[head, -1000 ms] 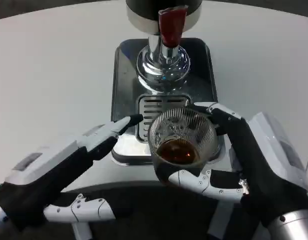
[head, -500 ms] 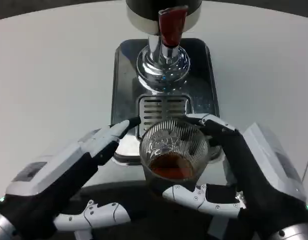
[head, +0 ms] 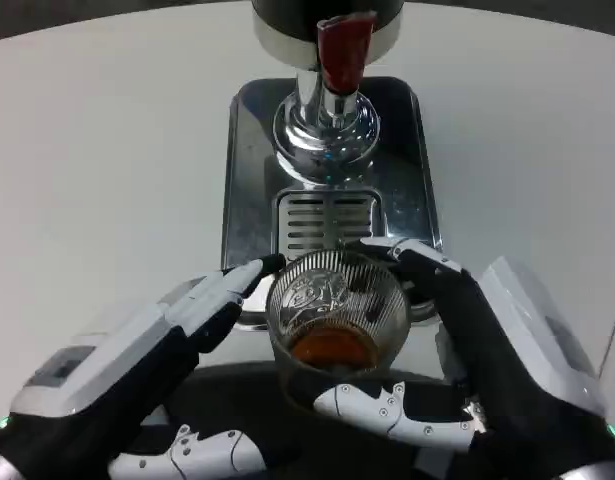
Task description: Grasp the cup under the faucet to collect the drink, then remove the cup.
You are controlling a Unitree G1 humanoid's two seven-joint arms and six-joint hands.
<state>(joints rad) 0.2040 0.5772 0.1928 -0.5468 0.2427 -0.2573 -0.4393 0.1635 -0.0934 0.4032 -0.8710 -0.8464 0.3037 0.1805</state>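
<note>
Right hand fingers wrapped around ribbed glass cup, amber drink inside. Left hand at cup's 9 o'clock, fingers spread, holding nothing. Faucet at 12 o'clock.

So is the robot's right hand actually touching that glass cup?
Touching. In the head view the right hand wraps the cup, fingers against its far rim and near side.

The right hand holds the glass cup of amber drink beside the left hand.
</note>
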